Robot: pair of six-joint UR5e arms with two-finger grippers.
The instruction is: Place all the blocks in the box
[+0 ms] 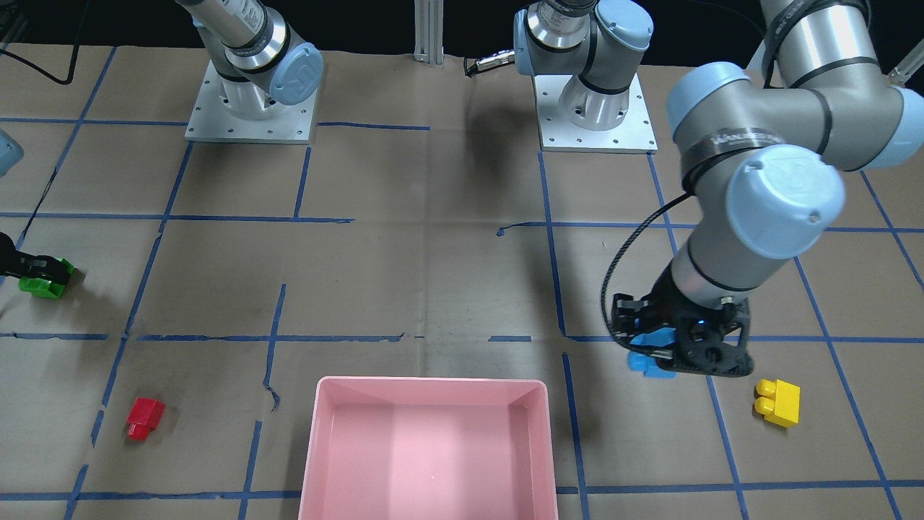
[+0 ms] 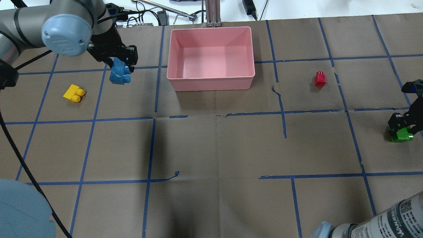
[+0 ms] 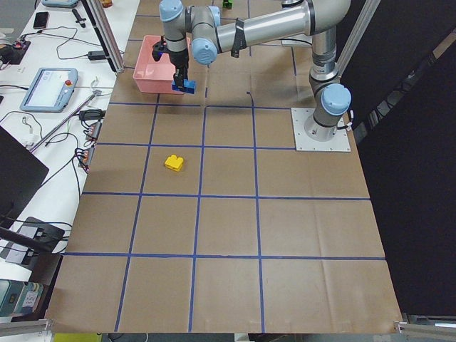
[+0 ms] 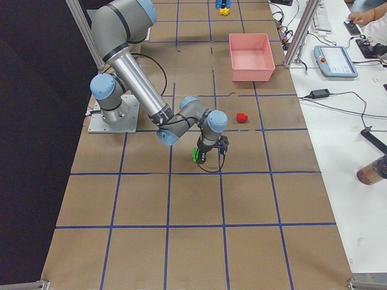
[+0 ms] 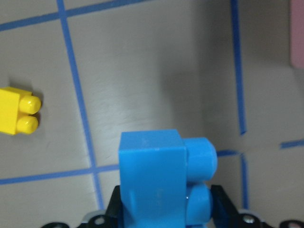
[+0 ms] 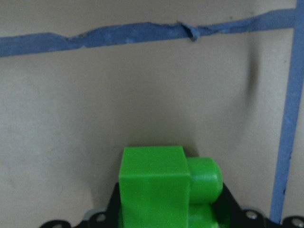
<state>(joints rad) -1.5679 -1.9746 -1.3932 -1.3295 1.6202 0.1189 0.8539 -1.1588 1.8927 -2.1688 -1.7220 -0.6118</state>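
Note:
My left gripper (image 2: pixel 121 67) is shut on the light blue brick (image 2: pixel 119 74) and holds it above the table, left of the pink box (image 2: pixel 210 83). The left wrist view shows the blue brick (image 5: pixel 159 175) between the jaws. The yellow brick (image 2: pixel 74 93) lies on the table further left. My right gripper (image 2: pixel 401 127) is shut on the green brick (image 2: pixel 401 134) at the far right edge, low at the table; the right wrist view shows the green brick (image 6: pixel 161 183). The red brick (image 2: pixel 320 78) lies right of the box. The box is empty.
Both arm bases (image 1: pixel 251 108) stand at the robot's side of the table. Blue tape lines grid the brown table cover. Cables and a pendant (image 3: pixel 50 85) lie on a side bench beyond the box. An aluminium post (image 2: pixel 212 13) stands just behind the box.

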